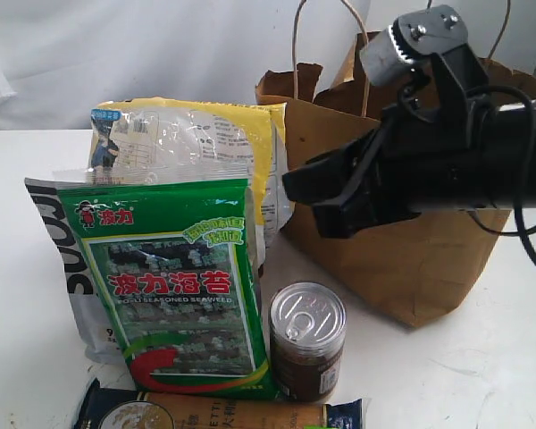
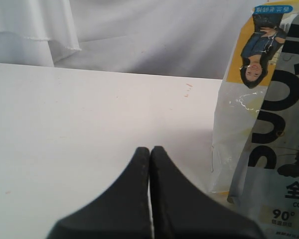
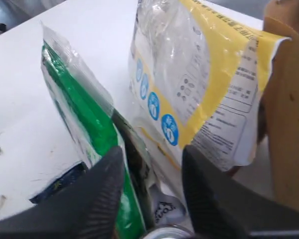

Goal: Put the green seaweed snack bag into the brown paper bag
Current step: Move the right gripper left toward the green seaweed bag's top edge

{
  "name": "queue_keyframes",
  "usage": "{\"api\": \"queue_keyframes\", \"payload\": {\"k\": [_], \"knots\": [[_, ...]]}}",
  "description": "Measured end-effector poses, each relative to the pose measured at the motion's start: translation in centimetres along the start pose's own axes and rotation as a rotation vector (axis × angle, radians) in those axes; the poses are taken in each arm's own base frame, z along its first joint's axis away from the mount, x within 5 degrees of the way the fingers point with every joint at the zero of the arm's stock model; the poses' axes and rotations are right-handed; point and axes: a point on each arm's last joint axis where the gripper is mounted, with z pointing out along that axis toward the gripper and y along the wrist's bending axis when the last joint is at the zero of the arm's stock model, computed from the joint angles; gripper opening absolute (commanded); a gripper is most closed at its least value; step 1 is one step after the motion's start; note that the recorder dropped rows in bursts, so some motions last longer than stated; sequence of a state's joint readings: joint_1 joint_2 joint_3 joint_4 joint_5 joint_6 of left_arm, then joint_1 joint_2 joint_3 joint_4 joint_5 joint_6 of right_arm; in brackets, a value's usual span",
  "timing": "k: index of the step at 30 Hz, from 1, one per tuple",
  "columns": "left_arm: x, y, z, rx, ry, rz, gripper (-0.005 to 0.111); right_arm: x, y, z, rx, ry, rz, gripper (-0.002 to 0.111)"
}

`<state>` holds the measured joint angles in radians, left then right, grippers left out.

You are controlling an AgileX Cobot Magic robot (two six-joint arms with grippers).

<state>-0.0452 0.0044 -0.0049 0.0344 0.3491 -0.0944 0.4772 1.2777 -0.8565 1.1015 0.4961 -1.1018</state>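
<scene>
Tabletop (image 1: 447,375), white and faintly scuffed, carries the green seaweed snack bag (image 1: 165,286) upright near the front beside a tin can (image 1: 307,340), with the brown paper bag (image 1: 402,268) standing farther back on the right. The right gripper (image 1: 305,204) hovers with fingers spread in front of that bag, and the left gripper (image 2: 149,155) has its fingers pressed together over the white surface. White cloth (image 1: 161,45) hangs behind.

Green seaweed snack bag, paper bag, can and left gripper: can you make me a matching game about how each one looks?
Things:
1. green seaweed snack bag
2. brown paper bag
3. can
4. left gripper

Looks:
A. shut tight
B. silver pull-ring lid
C. tallest, with cord handles
D. red writing on the front

Pairs: 1-D, 2-C, 3-B, 4-A
</scene>
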Motion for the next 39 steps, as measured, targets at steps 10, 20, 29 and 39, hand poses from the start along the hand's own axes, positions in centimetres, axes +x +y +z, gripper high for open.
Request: {"api": "queue_keyframes", "payload": {"k": [10, 20, 29, 39], "knots": [[0.0, 0.0, 0.0, 0.0, 0.0, 0.0, 0.0, -1.1, 1.1, 2.4, -0.271, 0.038, 0.022, 0.067], [0.0, 0.0, 0.0, 0.0, 0.0, 0.0, 0.0, -0.7, 1.9, 2.2, -0.375, 0.089, 0.083, 0.063], [0.0, 0.0, 0.0, 0.0, 0.0, 0.0, 0.0, -0.2, 1.9, 2.2, -0.365, 0.139, 0.072, 0.067], [0.0, 0.0, 0.0, 0.0, 0.0, 0.0, 0.0, 1.3, 0.4, 4.5, -0.319, 0.221, 0.087, 0.069]]}}
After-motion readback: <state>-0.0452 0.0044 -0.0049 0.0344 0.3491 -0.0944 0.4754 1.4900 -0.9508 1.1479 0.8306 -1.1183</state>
